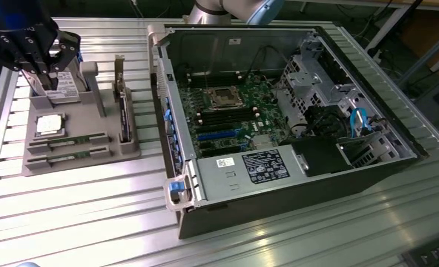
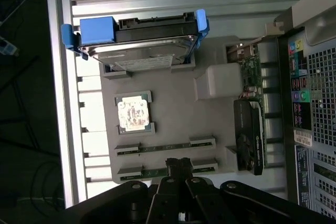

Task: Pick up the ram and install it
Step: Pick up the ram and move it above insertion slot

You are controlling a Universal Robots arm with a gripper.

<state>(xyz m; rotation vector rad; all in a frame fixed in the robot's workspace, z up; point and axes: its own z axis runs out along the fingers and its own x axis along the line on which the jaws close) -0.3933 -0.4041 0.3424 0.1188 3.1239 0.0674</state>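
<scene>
Black jointed claw (image 1: pixel 46 78) (blue glow above) on a silver-grey, blue-capped arm (image 1: pixel 213 10).

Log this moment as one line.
gripper: over tray, by drive | ram: both sticks in tray | case: open

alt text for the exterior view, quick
The gripper hangs above a grey tray on the exterior view's left, which holds two ram sticks, a processor and a hard drive. On the exterior view's right lies an open computer case, motherboard exposed.
</scene>
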